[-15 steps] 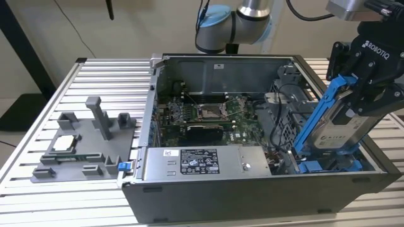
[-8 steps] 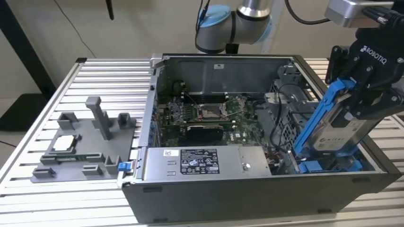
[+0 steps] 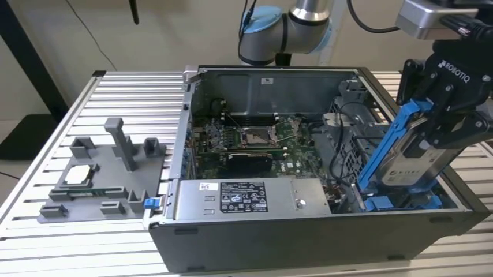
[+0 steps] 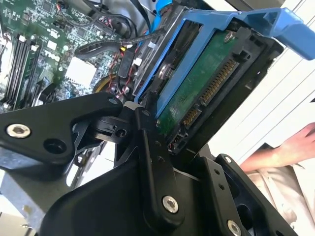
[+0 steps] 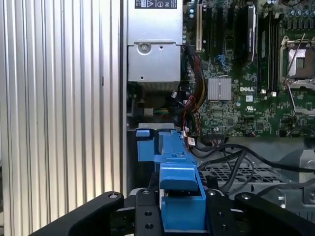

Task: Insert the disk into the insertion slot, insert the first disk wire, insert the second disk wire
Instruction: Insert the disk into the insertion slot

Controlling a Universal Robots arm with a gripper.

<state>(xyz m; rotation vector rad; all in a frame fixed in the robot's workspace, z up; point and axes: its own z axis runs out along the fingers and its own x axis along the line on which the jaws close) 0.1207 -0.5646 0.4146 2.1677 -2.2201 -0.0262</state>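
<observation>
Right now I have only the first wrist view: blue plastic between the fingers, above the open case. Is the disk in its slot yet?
Observer: Not yet. In the exterior view the gripper holds the disk steeply tilted. Its lower end is down at the blue-railed insertion slot, and it is not lying flat.
Operator: Any wire on it?
Observer: No. In the second wrist view the disk's connector is bare, and black cables lie loose behind it.
Operator: Anything else close by?
Observer: A person's hand shows past the disk's edge in the second wrist view.
</observation>
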